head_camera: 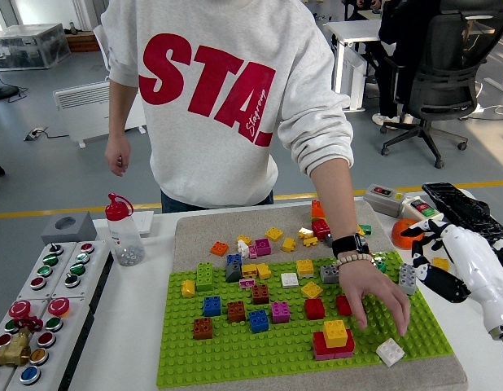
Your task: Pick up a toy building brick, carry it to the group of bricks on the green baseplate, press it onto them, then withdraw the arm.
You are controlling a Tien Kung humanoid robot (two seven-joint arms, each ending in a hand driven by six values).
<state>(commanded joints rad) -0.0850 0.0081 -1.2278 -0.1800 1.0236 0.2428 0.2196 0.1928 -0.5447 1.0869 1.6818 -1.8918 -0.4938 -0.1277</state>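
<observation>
Green baseplate [235, 358] lying on a grey mat [194, 232] on the white surface [129, 326]; loose bricks scattered over both; stacked group of bricks [334, 340], yellow on red on pink, standing near the baseplate's front right; white brick [391, 352] lying tilted just beside it at the right. Person's hand [373, 293], wrist wearing a watch, reaching down from the far side and spreading fingers over the baseplate directly behind the group, fingertips near the white brick, standing between the group and the robot's hand. Button panel [36, 305] and clear bottle [123, 231] sitting at the left; orange [400, 232] and keyboard [463, 208] at the right. Right hand [435, 265] hovering at the baseplate's right edge, fingers open beside a grey brick [408, 278], holding nothing.
</observation>
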